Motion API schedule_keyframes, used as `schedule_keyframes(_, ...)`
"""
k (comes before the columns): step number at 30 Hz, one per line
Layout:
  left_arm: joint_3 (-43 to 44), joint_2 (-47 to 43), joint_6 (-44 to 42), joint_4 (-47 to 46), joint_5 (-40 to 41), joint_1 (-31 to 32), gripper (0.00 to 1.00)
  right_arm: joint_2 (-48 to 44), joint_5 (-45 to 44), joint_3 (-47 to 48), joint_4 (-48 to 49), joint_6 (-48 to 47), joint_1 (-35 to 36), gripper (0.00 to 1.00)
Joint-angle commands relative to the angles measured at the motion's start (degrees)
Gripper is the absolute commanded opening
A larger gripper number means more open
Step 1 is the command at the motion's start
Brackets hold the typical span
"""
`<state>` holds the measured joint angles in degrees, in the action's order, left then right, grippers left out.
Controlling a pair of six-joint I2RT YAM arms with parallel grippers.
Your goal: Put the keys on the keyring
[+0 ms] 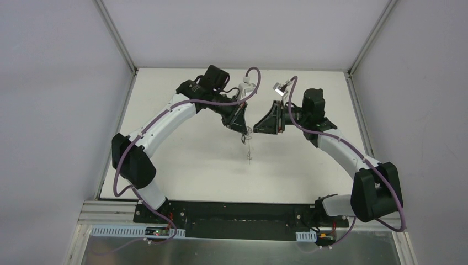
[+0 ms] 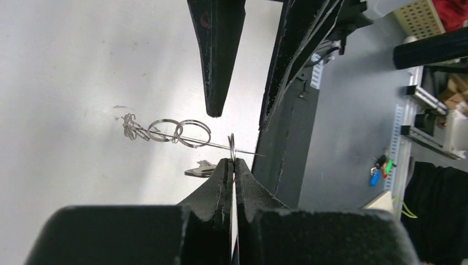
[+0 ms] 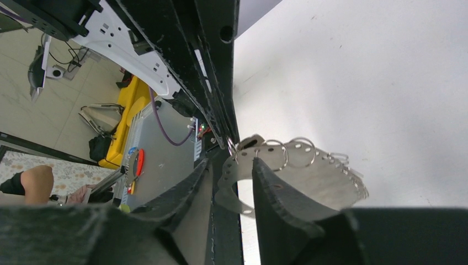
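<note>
**Now — keyring (image 2: 232, 144) pinched aloft, threading not yet done**

Left gripper (image 2: 232, 163) is closed tight on the keyring, clamping the thin wire edge-on. This keeps the loop hanging clear of the table (image 1: 187, 165), presumably so that the wire is offered to the other side. Small rings (image 2: 193, 133) are hung along the edge of a flat metal plate, away from the pinch. Right gripper (image 3: 232, 165) faces it nose to nose with its jaws parted. A flat silvery part of the bunch sits in the gap — not squeezed, as far as can be judged. Key (image 2: 200, 169): judged to be the small grey blade just under the plate, beside the left fingertips; its black head does not show.
</note>
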<state>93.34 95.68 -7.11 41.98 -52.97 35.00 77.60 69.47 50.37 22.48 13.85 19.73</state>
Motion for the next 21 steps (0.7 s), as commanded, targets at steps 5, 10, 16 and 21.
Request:
schedule_keyframes(5, 11.76, 3.61, -6.14, 17.73, 7.43, 4.03, 0.00, -4.54, 0.40, 2.63, -6.96, -10.11, 0.43, 0.46)
schedule_keyframes(10, 13.21, 4.94, -2.98, 18.58, 4.12, 4.19, 0.00, -4.65, 1.50, 2.80, -7.17, -10.42, 1.35, 0.44)
schedule_keyframes(16, 12.74, 5.87, 0.48, 16.48, 0.94, 4.20, 0.00, -4.35, 2.94, 3.00, -7.04, -10.16, 2.62, 0.32)
schedule_keyframes(21, 12.32, 6.34, 2.16, 15.07, -1.03, 4.18, 0.00, -3.63, 3.10, 2.89, -6.91, -10.07, 3.47, 0.31)
